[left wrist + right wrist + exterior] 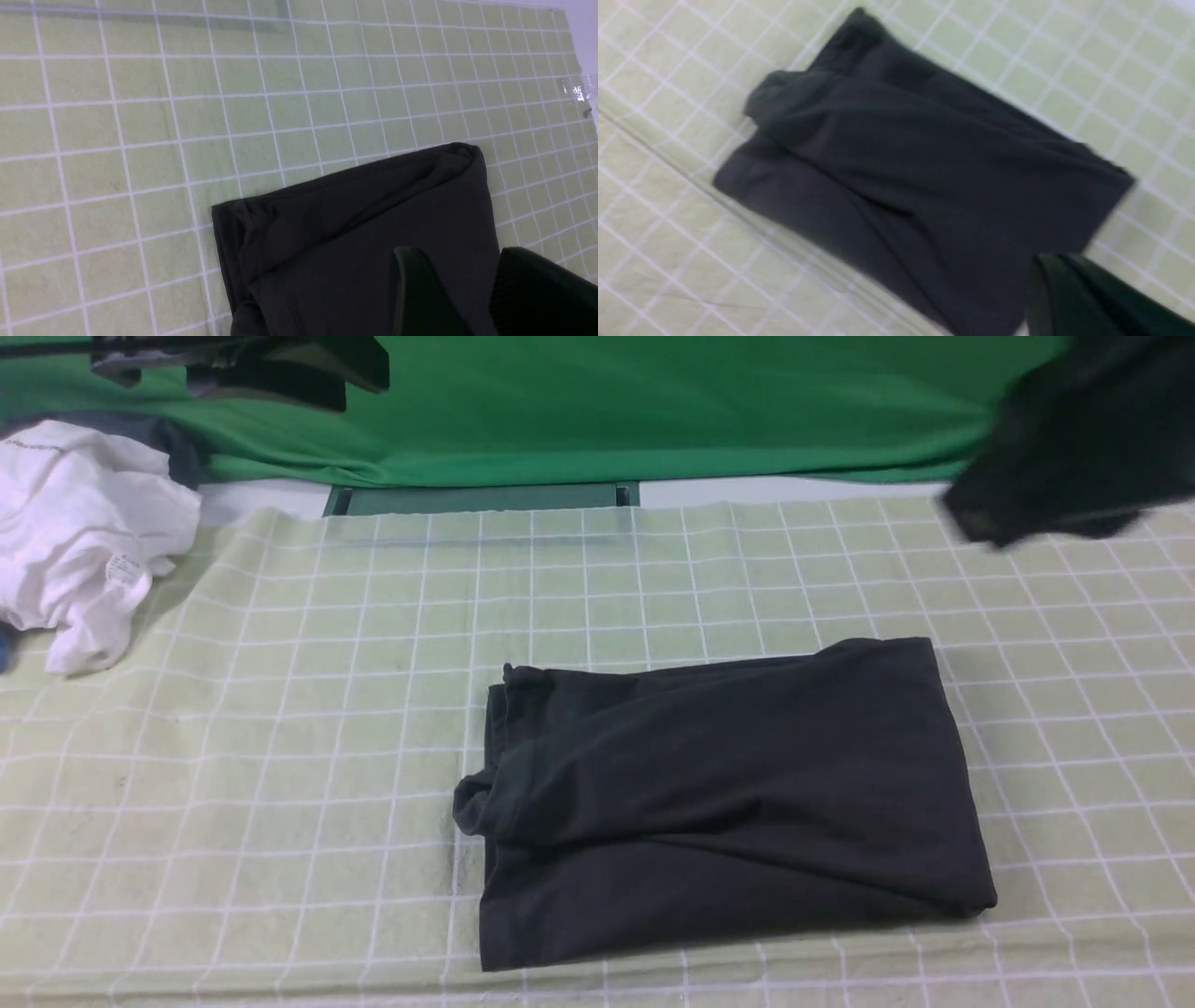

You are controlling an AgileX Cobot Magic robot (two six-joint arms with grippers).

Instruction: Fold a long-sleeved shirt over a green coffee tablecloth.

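The long-sleeved shirt (728,798) is lying folded into a rough rectangle on the green coffee tablecloth (280,756), toward the near middle of it and a little to the robot's right. Its left edge is bunching into a small roll, and a diagonal crease is running across the top layer. The printed chest is not showing.

The left claw (271,373) is hanging high at the far left, well apart from the shirt; in the left wrist view two dark fingers (420,294) are showing with a gap between them, so it is sitting spread, pinching nothing. The right claw (1074,448) is hovering high at the far right, blurred and dark; it is pressed together.

A crumpled white garment (79,537) is resting at the far left edge of the tablecloth. A plain bright-green cloth (672,411) is hanging behind the table.
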